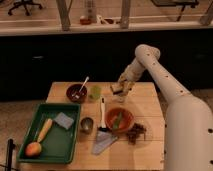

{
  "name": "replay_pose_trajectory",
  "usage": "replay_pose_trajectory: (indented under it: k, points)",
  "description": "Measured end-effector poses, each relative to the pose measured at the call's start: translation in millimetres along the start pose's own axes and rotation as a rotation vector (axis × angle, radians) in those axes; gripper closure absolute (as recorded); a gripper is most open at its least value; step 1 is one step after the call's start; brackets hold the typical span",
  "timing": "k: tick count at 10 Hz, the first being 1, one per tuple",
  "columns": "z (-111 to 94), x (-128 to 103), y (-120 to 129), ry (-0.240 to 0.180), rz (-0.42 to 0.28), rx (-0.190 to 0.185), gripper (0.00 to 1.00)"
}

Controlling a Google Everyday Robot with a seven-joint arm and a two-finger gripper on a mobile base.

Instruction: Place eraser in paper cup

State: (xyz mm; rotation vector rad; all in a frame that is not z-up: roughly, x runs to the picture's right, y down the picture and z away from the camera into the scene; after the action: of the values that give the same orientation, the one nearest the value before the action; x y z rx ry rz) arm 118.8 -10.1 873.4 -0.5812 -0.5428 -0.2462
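My gripper (121,87) hangs at the back middle of the wooden table (150,107), at the end of the white arm coming in from the right. It is shut on the eraser (118,89), a small block with a dark top and a pale tan side. The eraser is held just above the paper cup (120,98), a pale whitish cup that shows only in part under the gripper. The translucent green cup (95,92) stands a little to the left of it.
A dark bowl with a spoon (76,93) stands at the back left. A green tray (30,125) holds a grey sponge (64,120) and an orange fruit (33,148). A metal cup (86,124), a white brush (103,112), an orange bowl (120,119), a grey cloth (103,142) and a dark cluster (135,132) lie in front.
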Motion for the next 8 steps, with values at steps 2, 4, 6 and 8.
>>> replay_pose_trajectory:
  k: [2,4,6,8]
  points:
    - [2.1,-0.4,0.5,-0.005,0.003,-0.001,0.20]
    - [3.6,-0.9,2.0,-0.007,0.007,-0.005,0.20]
    - [1.2,1.0,4.4,-0.007,0.011,0.001,0.20]
    - [-2.7,4.6,5.6,-0.009,0.010,0.010,0.20]
